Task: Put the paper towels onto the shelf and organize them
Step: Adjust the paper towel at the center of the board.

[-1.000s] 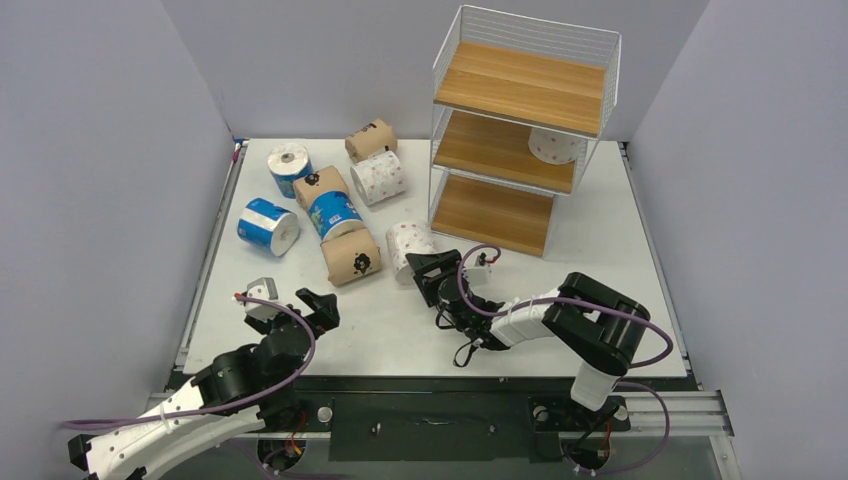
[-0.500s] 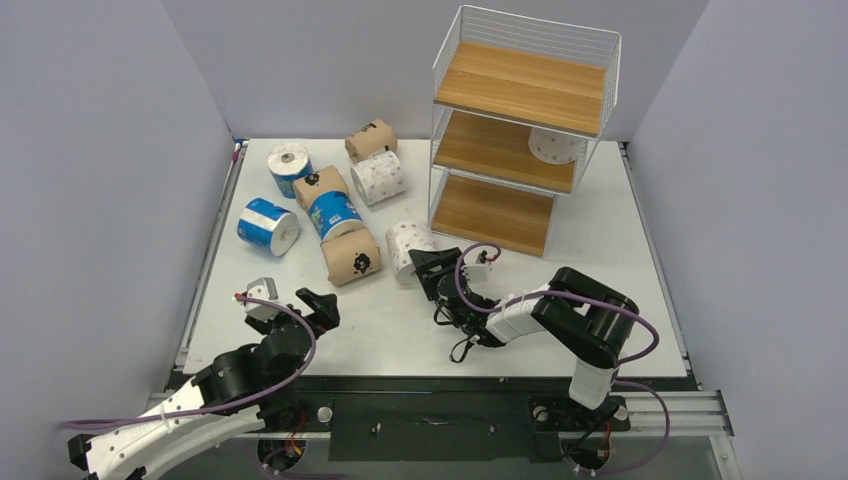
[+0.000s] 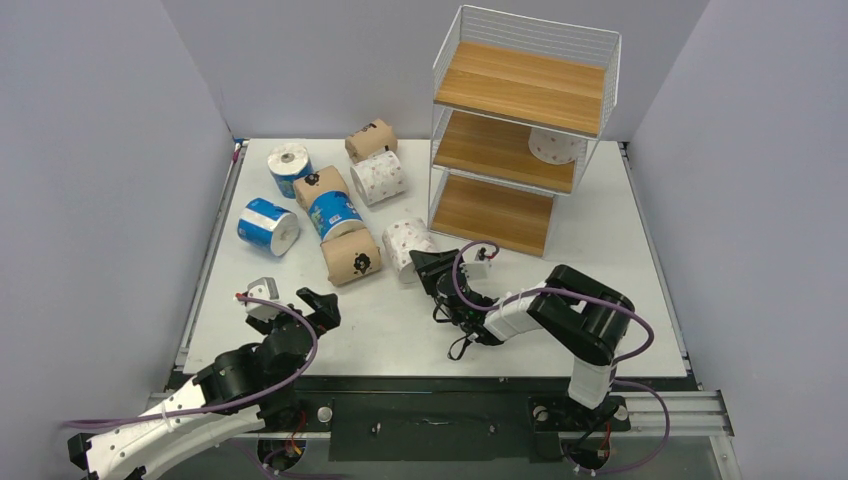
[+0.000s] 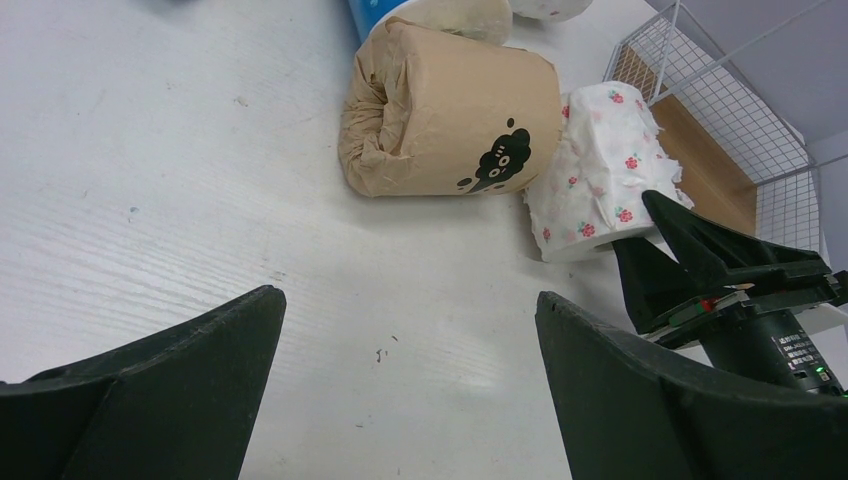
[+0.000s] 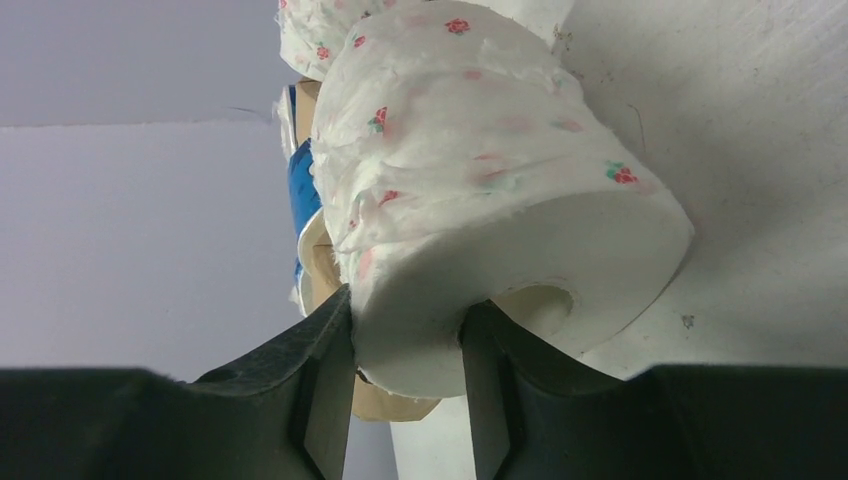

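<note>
The dotted white roll [image 5: 470, 150] lies on its side on the counter [image 3: 400, 320], and it now sits inside the right pincer [image 5: 405, 335] rather than just ahead of it. Over the last second that pincer [image 3: 426, 266] has crept forward and to its left, and the roll [image 3: 408, 238] has turned a little under the contact. The wrist view shows the two dark fingers [image 5: 325, 380] pressed in on a wedge of the roll's near end. One is against the outer wrap and the other is by the cardboard core, so the pincer appears to be pinching the roll's wall and not spanning its full width. The roll is not yet lifted. Touching its far-left side is a brown roll with a black mark [image 3: 352, 260], and further left and beyond stands the loose cluster of remaining rolls [image 3: 335, 212]. Ahead and to the right of the pincer, near at hand, rises the wire-frame shelf [image 3: 520, 90], where another dotted roll [image 3: 553, 145] already rests on the middle board. The grasp looks made, but the likely next step is to open the pincer again and let the roll go. A bite this shallow could let the roll swing or slip. The left pincer [image 4: 405, 300] has not shifted: it hovers spread wide and empty, with the brown roll ahead of it.
</note>
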